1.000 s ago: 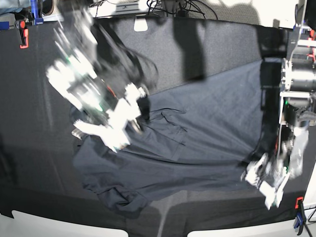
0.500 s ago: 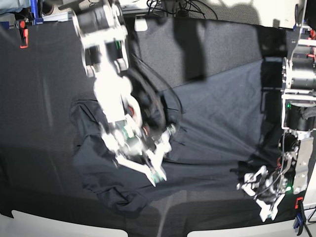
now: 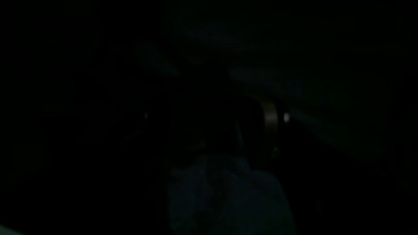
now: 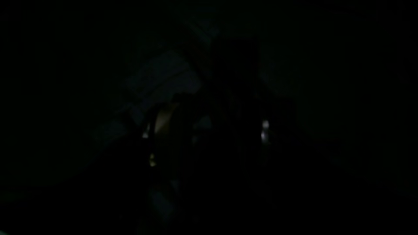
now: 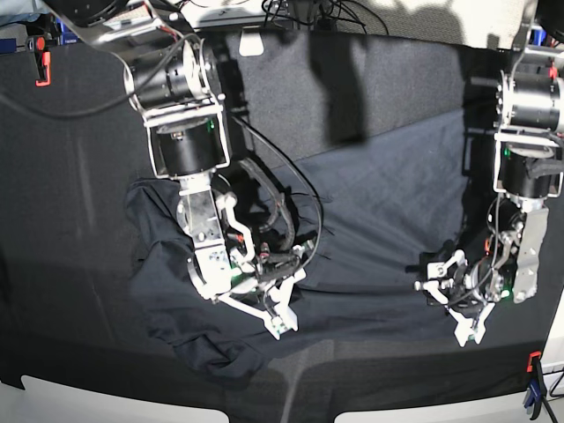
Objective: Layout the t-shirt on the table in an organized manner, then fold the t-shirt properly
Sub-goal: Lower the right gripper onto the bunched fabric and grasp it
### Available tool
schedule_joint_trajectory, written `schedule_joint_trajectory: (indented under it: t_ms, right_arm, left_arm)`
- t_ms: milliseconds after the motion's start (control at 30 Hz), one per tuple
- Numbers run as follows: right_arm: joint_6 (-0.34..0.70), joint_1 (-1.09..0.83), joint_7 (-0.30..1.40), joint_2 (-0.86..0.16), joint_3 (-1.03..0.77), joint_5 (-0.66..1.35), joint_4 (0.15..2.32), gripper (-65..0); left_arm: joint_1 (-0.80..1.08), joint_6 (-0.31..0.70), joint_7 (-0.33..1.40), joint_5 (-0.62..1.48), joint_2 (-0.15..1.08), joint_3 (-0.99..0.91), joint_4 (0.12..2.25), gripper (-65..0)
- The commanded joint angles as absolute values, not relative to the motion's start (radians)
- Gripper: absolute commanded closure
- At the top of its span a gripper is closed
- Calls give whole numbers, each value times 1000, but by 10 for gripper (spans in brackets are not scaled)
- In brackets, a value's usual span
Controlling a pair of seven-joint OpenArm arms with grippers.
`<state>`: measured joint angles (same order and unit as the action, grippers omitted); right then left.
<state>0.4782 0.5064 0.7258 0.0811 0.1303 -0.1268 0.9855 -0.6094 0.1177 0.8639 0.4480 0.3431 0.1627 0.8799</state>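
Across the middle of the tabletop [image 5: 79, 176], the t-shirt [image 5: 379, 220] lies spread but untidy, a dark navy-grey sheet against the blacker, slightly textured cloth. Its far part toward the base view's right lies fairly smooth, with one straight edge running up toward the upper right. Toward the lower left it bunches into folds and a rumpled lump near the tabletop's front edge. Neither collar nor label can be made out.

The right hand [image 5: 275, 304], on the base view's left, reaches down onto the wrinkled middle of the shirt, its white fingers [image 5: 280, 322] spread apart and resting on or just above the fabric; whether any cloth is pinched between them cannot be told. The left hand [image 5: 454, 304], on that view's right, is low at the shirt's near right edge, its fingers likewise parted, and a grip on the fabric cannot be confirmed.

Both wrist views are almost black, showing only faint bluish cloth and small glints.

An orange clamp [image 5: 41, 57] sits at the far left corner.
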Motion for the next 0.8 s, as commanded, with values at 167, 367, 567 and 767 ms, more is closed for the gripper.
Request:
schedule_joint_trajectory:
  t_ms: [167, 367, 567, 767]
  right_arm:
    - [501, 524, 703, 86, 131, -122, 1002, -204]
    - [501, 524, 690, 86, 131, -128, 1001, 0]
    - [501, 541, 701, 97, 131, -126, 1010, 0]
    - [502, 540, 786, 118, 131, -101, 1133, 0]
  left_arm:
    - [-593, 128, 852, 458, 350, 158, 899, -333]
    - [-577, 129, 852, 458, 350, 158, 899, -333]
    - [-576, 129, 852, 453, 350, 158, 899, -333]
    - [-576, 132, 851, 454, 350, 158, 899, -333]
